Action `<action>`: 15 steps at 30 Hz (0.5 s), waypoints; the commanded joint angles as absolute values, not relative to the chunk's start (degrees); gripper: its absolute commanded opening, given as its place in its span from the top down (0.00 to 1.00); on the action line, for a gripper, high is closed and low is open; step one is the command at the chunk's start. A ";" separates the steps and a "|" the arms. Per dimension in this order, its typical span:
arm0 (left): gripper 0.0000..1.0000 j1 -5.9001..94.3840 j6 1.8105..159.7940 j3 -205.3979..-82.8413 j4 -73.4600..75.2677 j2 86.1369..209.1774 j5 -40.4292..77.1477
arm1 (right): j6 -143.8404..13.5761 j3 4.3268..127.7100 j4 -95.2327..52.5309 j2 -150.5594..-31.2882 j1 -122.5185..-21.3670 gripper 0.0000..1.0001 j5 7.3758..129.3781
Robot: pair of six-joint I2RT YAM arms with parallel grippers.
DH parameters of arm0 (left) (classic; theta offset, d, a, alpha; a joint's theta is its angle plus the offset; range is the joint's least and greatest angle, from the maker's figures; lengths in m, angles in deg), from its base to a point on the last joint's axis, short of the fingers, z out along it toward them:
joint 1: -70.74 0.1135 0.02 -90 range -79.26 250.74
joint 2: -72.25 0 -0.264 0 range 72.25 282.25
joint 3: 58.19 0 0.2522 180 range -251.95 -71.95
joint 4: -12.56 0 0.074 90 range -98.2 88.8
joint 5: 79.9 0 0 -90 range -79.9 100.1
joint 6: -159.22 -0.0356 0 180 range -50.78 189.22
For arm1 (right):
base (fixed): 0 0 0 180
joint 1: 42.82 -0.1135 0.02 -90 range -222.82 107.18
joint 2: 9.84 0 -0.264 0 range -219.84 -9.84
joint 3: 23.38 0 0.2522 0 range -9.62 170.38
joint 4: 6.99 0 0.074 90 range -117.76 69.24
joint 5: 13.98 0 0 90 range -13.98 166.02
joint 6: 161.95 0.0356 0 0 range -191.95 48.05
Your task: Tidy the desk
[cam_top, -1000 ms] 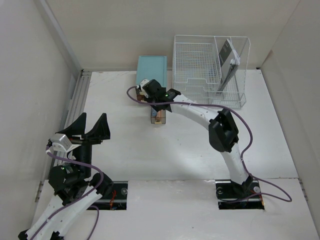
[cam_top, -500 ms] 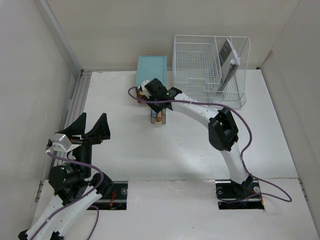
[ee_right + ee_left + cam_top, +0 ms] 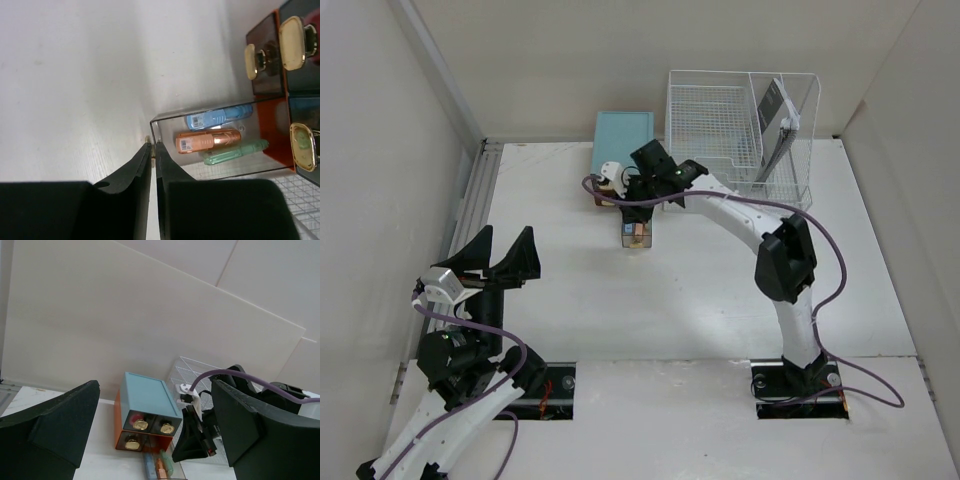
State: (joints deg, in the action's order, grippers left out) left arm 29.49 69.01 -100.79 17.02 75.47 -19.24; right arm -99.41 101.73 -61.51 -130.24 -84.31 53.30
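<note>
White matte table (image 3: 570,290) fills the walled cell, silver rails along its left edge; most of it lies bare, and what there is sits along the far edge, which I read as tidying well along. A teal-topped drawer box (image 3: 623,135) stands just left of the wire-mesh rack (image 3: 720,130); its clear drawer (image 3: 636,232) is drawn out toward me across the table. From the right wrist I see three tubes lying side by side in it: blue (image 3: 217,117), copper (image 3: 207,141), green (image 3: 235,151). My right end effector (image 3: 153,147) is pinched together on nothing, clear of the small gold knob (image 3: 148,140) at the drawer's front; that knob serves to slide the drawer, and I judge pushing it home to be the step in hand. My left end effector (image 3: 506,240) hangs at the near left, fingers spread wide and holding nothing; parked there, it stays clear of the right arm's reach.
</note>
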 commanded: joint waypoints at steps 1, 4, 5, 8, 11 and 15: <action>0.08 29.43 68.17 -100.69 19.89 75.33 -18.91 | -110.14 105.78 -70.03 -132.00 -82.72 0.86 40.52; 0.08 29.43 68.17 -100.69 19.89 75.33 -18.91 | -118.93 108.33 -78.46 -134.63 -82.72 0.85 36.83; 0.08 29.43 68.17 -100.69 19.89 75.33 -18.91 | -120.71 108.33 -80.15 -135.17 -82.72 0.85 35.51; 0.08 29.43 68.17 -100.69 19.89 75.33 -18.91 | -124.84 109.12 -83.41 -135.97 -82.72 0.86 34.72; 0.08 29.43 68.17 -100.69 19.89 75.33 -18.91 | -126.08 108.51 -83.42 -136.49 -82.72 0.87 34.09; 0.08 29.43 68.17 -100.69 19.89 75.33 -18.91 | -125.48 108.51 -83.42 -137.89 -82.72 0.90 35.41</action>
